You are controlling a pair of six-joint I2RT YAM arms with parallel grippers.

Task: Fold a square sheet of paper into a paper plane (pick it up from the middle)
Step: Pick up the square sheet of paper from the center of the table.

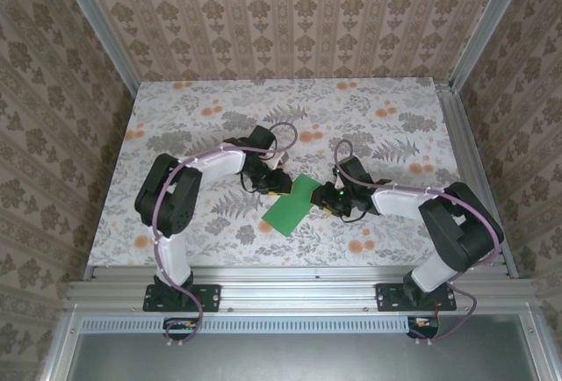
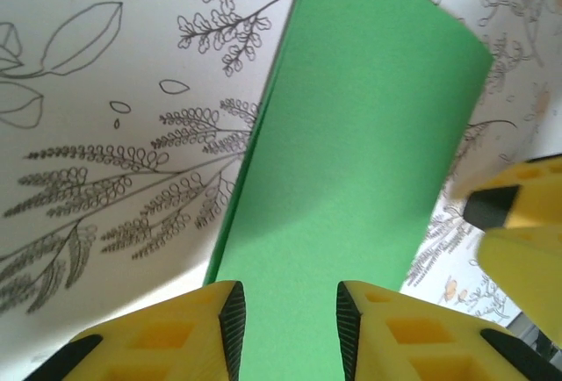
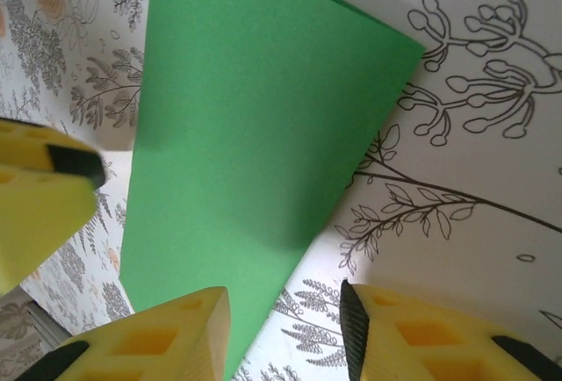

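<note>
Left gripper (image 2: 288, 315) and right gripper (image 3: 283, 315), jaws narrowly parted; green paper (image 2: 369, 135) lies beneath.

We found the left jaws and the right jaws crowded close together over the far end of the green sheet of paper (image 1: 292, 204), leaving scant passage between them. Elsewhere the table (image 1: 369, 109) lay open up to the patterned walls (image 1: 53, 91).

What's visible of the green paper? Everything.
The square sheet of paper is plain bright green, matte, unprinted. It shows as a narrow rectangle, apparently folded in half, one long edge looking layered. It lies flat and diagonal on the floral table, mid-front. The left gripper and right gripper hover open over the far end, neither clamping it.
</note>
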